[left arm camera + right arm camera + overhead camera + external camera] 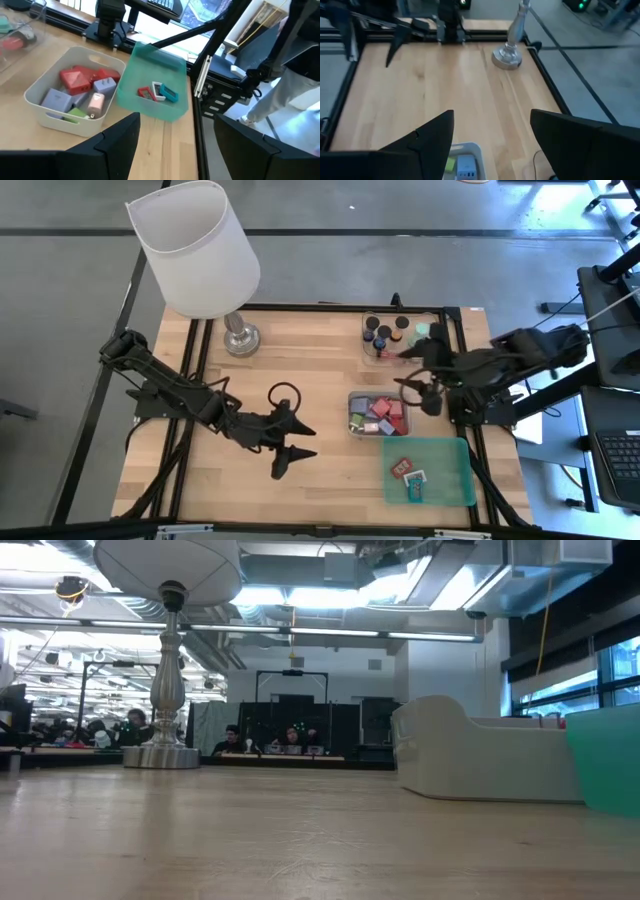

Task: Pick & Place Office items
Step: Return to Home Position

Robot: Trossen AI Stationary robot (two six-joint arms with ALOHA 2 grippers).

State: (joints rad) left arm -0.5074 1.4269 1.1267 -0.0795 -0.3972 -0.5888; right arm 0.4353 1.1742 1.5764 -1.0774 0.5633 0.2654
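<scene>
Above table, left pincer, right pincer, spread

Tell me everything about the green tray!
The green tray is a see-through teal plastic box, open on top, with low walls. It sits flat on the wooden table on the right arm's side, close beside the white bin. Inside, near one end, lie a red piece, a white piece and a teal piece. Nothing grips it.

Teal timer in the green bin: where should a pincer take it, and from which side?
Probably from straight above, closing across its narrow width. The teal timer lies low on the green bin's floor, close beside the white timer, and the bin's walls block any level approach.
</scene>
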